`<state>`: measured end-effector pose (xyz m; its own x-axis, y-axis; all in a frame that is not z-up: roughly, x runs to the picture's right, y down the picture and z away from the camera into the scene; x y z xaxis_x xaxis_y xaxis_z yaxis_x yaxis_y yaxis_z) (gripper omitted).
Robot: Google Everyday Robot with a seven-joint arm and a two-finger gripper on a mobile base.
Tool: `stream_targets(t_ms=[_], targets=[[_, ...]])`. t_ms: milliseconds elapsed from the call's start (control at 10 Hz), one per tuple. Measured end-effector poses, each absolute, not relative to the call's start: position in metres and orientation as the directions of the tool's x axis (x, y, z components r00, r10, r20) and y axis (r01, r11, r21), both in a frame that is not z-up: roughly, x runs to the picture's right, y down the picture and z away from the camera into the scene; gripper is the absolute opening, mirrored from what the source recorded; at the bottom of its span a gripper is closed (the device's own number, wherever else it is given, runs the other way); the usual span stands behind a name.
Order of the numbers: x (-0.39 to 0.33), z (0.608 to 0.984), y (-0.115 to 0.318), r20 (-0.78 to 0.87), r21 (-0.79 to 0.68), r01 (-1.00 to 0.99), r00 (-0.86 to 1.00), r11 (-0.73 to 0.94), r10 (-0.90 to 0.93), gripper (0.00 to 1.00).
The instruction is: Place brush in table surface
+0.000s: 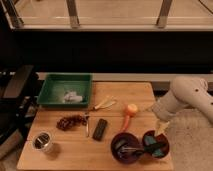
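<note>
The brush point(127, 148) seems to be the slim dark thing lying inside the purple bowl point(116, 140) near the front right of the table surface point(75, 152), a light-brown wooden top. My gripper point(161, 128) hangs from the white arm point(189, 97) at the table's right edge. It sits well above the dark-red bowl point(148, 136), to the right of the purple bowl and apart from the brush.
A green tray point(52, 97) holding a pale item stands at the back left. A black block point(100, 129), a thin metal utensil point(87, 125), a dark-red cluster point(70, 121), an orange carrot point(129, 113), a yellowish item point(105, 103) and a metal cup point(42, 141) lie on the table.
</note>
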<state>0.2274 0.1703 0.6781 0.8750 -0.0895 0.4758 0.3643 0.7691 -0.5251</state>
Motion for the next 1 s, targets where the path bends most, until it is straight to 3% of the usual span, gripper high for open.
stream_targets(t_ms=[1000], targets=[[0.25, 0.676, 0.228, 0.381, -0.65, 0.263, 0.925, 0.713, 0.006, 0.74]])
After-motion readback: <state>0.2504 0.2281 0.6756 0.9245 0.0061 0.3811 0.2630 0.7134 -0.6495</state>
